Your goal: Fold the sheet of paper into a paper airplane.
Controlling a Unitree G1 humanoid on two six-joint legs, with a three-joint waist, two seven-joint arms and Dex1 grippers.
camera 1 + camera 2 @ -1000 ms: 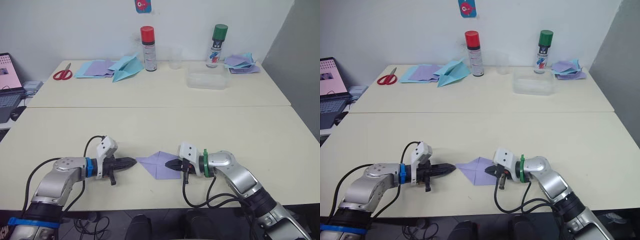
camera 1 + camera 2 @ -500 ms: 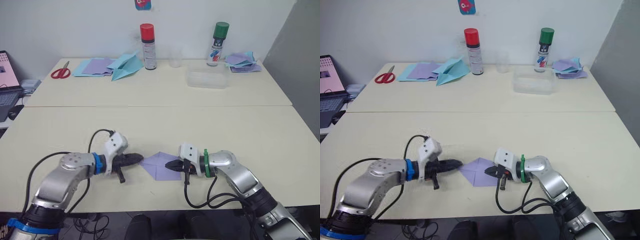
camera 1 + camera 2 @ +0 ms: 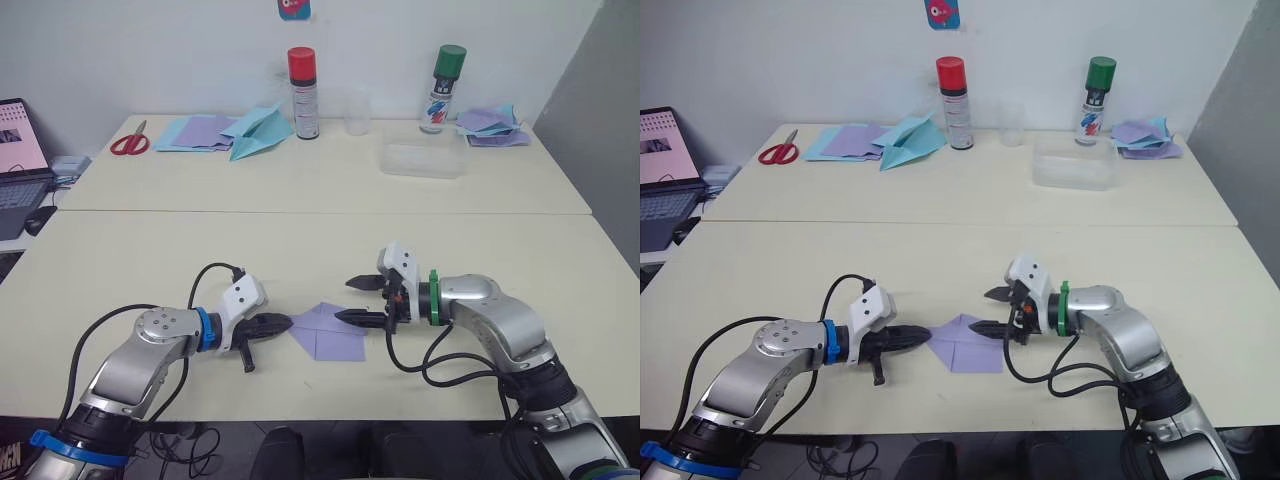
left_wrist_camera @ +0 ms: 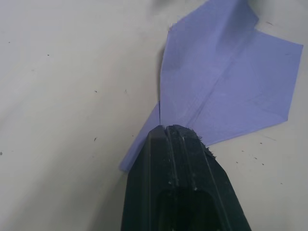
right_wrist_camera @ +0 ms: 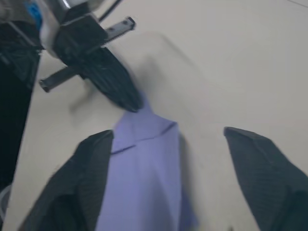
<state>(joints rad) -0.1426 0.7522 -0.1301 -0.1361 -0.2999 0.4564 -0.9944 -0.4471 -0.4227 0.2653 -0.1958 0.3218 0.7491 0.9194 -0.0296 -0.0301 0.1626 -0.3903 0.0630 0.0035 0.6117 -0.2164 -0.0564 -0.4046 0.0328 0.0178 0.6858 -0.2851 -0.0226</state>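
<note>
Left gripper (image 3: 281, 322) clenched, fingers pressed together, tips on the pointed nose of the paper (image 3: 327, 331) — the left wrist view shows the closed fingers (image 4: 175, 144) lying on the nose, pinning it to the table (image 3: 300, 250); whether they pinch an edge or just press down I cannot tell. Right gripper (image 3: 358, 300) released, jaws spread wide, both fingers lifted clear above the table, one of them over the paper's 3 o'clock side.

Paper lies flat near the table's front edge, between the two grippers. Nose points to 9 o'clock, square tail to 3. Two diagonal folds already meet along a centre crease — a pointed shape, not yet a dart.

Step in hand, as I judge it: nose folds done, the next lengthwise fold being set up. Left holds the sheet down; right looks ready to take a fresh hold.

Next move likely calls for the right gripper to catch the 3 o'clock edge and swing one half over along the centre crease, while the left keeps the nose from sliding. Thin paper — a slip at the nose would skew the fold.
</note>
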